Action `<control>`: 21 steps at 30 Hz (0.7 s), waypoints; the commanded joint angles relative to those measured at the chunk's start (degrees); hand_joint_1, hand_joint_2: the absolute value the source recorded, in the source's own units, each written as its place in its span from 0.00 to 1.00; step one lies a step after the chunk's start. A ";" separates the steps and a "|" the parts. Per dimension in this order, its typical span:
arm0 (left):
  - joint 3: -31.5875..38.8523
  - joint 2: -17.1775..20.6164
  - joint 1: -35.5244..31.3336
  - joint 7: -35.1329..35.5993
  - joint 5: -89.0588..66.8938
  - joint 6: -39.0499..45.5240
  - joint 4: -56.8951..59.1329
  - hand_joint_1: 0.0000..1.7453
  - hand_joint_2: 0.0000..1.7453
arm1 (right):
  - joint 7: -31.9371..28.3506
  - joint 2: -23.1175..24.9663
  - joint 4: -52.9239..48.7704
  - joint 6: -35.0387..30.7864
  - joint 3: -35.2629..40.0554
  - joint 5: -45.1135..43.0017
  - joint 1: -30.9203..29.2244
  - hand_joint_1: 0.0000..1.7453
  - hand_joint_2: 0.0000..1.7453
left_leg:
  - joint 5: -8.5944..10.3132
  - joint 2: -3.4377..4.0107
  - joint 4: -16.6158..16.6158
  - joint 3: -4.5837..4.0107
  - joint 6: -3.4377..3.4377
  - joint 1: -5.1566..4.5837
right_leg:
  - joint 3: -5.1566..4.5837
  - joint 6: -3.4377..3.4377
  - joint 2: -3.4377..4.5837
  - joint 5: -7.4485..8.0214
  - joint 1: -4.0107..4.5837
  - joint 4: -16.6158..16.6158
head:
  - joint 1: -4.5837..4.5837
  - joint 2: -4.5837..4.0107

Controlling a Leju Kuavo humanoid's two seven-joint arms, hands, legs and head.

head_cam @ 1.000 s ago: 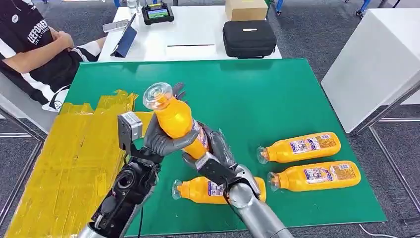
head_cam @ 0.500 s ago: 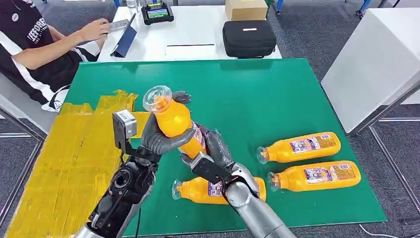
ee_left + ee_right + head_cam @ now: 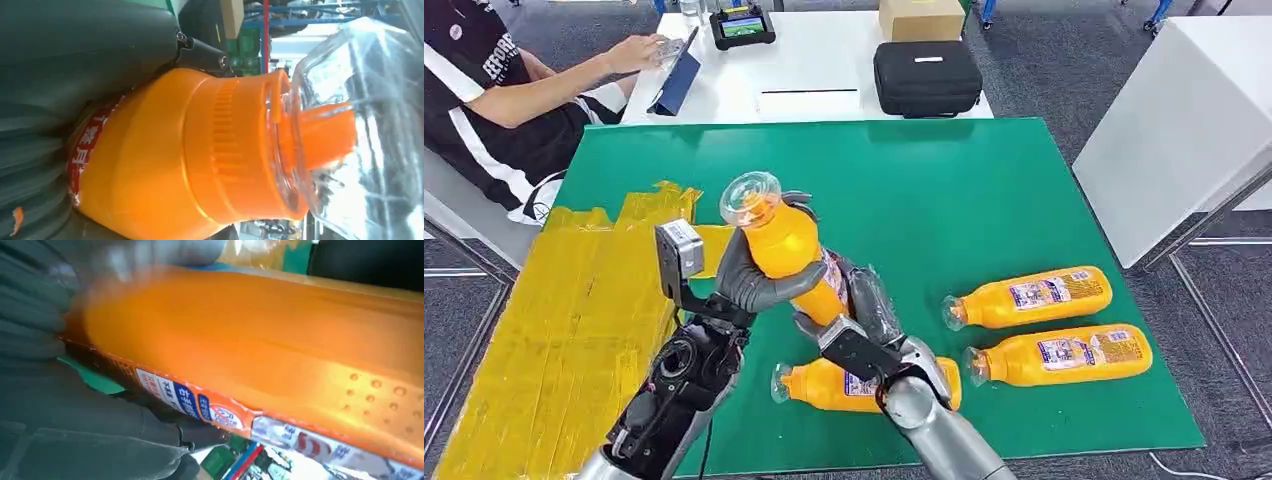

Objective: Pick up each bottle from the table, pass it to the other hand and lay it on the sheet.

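Observation:
An orange bottle [image 3: 786,248] with a clear cap [image 3: 749,197] stands tilted above the green mat [image 3: 944,200], held between both hands. My left hand [image 3: 752,282] wraps its upper body just under the neck. My right hand [image 3: 864,312] holds its lower, labelled part. In the left wrist view the bottle [image 3: 200,160] lies against the grey left hand [image 3: 75,60]. In the right wrist view the bottle [image 3: 275,340] lies across the right hand [image 3: 75,420]. Three more orange bottles lie on the mat: one [image 3: 829,386] under my right arm, two [image 3: 1029,297] [image 3: 1059,355] to the right. The yellow sheet [image 3: 554,330] covers the table's left.
A person [image 3: 494,90] sits at the far left, one hand at a tablet [image 3: 679,78] on the white table behind. On that table stand a black case [image 3: 927,75], a cardboard box [image 3: 921,17] and a controller [image 3: 742,25]. Another white table [image 3: 1184,120] stands to the right.
The bottle and both hands have shifted very slightly to the right. The person's hand has reached out to the tablet.

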 commanded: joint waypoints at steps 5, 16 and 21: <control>6.07 3.19 0.38 -7.98 -17.88 21.69 -7.48 1.00 1.00 | -2.45 -6.69 -27.61 -6.78 -2.83 -3.29 8.32 0.00 1.00 | -0.20 -0.01 0.08 0.23 -0.16 0.03 | 0.28 -0.11 0.05 -0.21 0.02 0.07 | 0.00 0.00; 13.07 3.07 3.05 5.20 -91.52 41.27 -6.92 1.00 1.00 | -3.10 -12.37 -44.84 -5.48 -9.47 -13.33 21.59 0.00 0.00 | -0.21 -0.23 -0.06 0.43 -0.15 0.04 | 0.57 -0.10 -0.15 -0.27 0.02 -0.13 | 0.00 0.00; 5.99 14.32 -4.13 19.66 -105.15 36.57 0.19 1.00 1.00 | -1.35 -11.76 -46.24 -0.67 -13.22 -18.52 21.85 0.00 1.00 | -0.24 -0.13 0.04 0.36 -0.19 -0.01 | 0.43 -0.14 0.01 -0.24 -0.03 0.01 | 0.02 0.00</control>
